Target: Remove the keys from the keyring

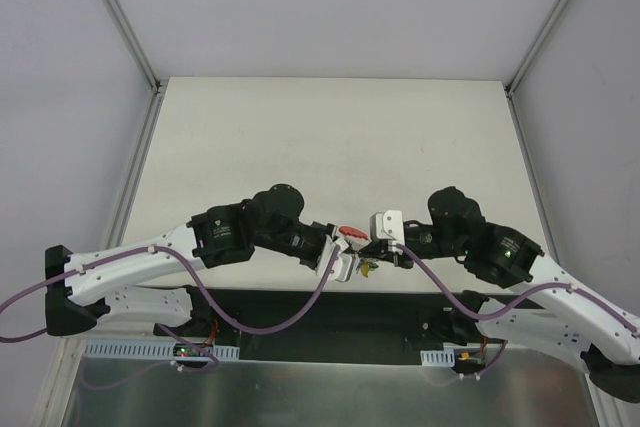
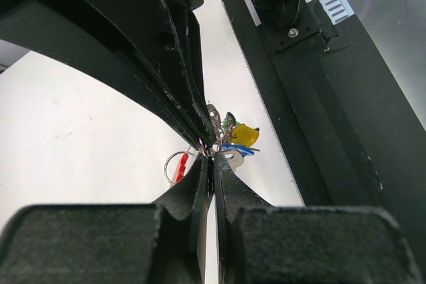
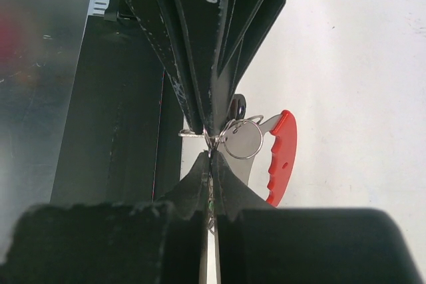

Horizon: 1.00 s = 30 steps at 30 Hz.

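From my overhead feed the pale table [image 1: 330, 137] fills the middle of the picture. The left arm [image 1: 230, 232] and the right arm [image 1: 480, 242] lean in toward each other, and their tips meet at the table's 6 o'clock, right at the near edge. The left gripper [image 2: 212, 164] is clenched: on its wrist camera its two black fingers press flat together, with only a hairline between them. The right gripper [image 3: 212, 161] is clamped just as tight on its own camera. The tips of both come nose to nose at one spot, and the keys [image 2: 241, 136] are bunched there. They are small silvery blades with plastic heads, far smaller than either gripper. On the left wrist camera I see a yellow head at about 2 o'clock from the pinch, a blue one just below it, a glimpse of green above, and a red one out at 9 o'clock. On the right wrist camera the red head is the clearest thing, a curved tab at 3 o'clock from the fingertips with a small hole in it. The keyring [image 3: 225, 142] is a thin bright wire loop lying against that red key's blade. Its wire runs into the seam where both sets of fingertips bite, so each gripper seems to be pinching the ring itself. I cannot tell how much key metal is caught with it.
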### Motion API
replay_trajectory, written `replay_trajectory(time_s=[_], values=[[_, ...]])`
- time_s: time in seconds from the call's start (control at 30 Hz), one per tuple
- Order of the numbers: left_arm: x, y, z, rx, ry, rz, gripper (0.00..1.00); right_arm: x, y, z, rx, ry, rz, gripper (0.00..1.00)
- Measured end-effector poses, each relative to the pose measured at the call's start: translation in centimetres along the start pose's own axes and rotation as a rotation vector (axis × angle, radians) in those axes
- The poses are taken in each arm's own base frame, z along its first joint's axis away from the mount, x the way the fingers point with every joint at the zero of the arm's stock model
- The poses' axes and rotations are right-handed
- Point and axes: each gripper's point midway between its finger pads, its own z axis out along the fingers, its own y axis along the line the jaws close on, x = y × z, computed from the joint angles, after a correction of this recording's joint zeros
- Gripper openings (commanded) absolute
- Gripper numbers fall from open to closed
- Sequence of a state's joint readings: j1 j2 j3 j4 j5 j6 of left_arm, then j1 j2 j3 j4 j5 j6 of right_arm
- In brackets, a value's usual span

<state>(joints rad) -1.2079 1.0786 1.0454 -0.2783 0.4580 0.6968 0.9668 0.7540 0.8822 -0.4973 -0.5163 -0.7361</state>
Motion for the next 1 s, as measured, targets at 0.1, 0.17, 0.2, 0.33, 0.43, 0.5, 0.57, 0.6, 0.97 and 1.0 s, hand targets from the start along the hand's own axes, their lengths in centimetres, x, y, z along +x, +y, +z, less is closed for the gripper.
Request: replay_trajectory(time_s=[0.1,0.17,0.2,0.33,0.43,0.5,0.57,0.6,0.97,1.0], values=[[0.1,0.0,0.1,0.000,0.004,0.006,0.00,0.1,0.0,0.0,0.005,0.006,0.010,0.01],[0.1,0.0,0.1,-0.002,0.007,0.013,0.00,0.1,0.0,-0.1,0.014,0.005,0.016,0.01],[0.0,0.0,0.1,-0.003,0.008,0.017,0.00,0.0,-0.1,-0.2,0.019,0.004,0.019,0.01],[-0.3,0.3,0.1,-0.010,0.001,0.036,0.00,-0.3,-0.3,-0.6,0.041,-0.013,0.037,0.01],[-0.5,0.5,0.0,-0.017,-0.002,0.051,0.00,-0.5,-0.6,-0.7,0.049,-0.028,0.072,0.01],[-0.6,0.5,-0.1,-0.014,0.002,0.062,0.00,-0.6,-0.6,-0.8,0.045,-0.037,0.097,0.01],[-0.7,0.3,-0.1,-0.010,0.006,0.069,0.00,-0.7,-0.5,-0.9,0.037,-0.046,0.119,0.01],[-0.7,0.4,-0.2,-0.011,0.010,0.072,0.00,-0.8,-0.4,-0.9,0.034,-0.050,0.129,0.01],[-1.0,0.2,-0.2,-0.010,0.018,0.103,0.00,-1.0,-0.5,-1.3,0.029,-0.100,0.208,0.01],[-1.0,0.2,-0.2,-0.010,0.020,0.104,0.00,-1.0,-0.5,-1.3,0.030,-0.102,0.213,0.01]])
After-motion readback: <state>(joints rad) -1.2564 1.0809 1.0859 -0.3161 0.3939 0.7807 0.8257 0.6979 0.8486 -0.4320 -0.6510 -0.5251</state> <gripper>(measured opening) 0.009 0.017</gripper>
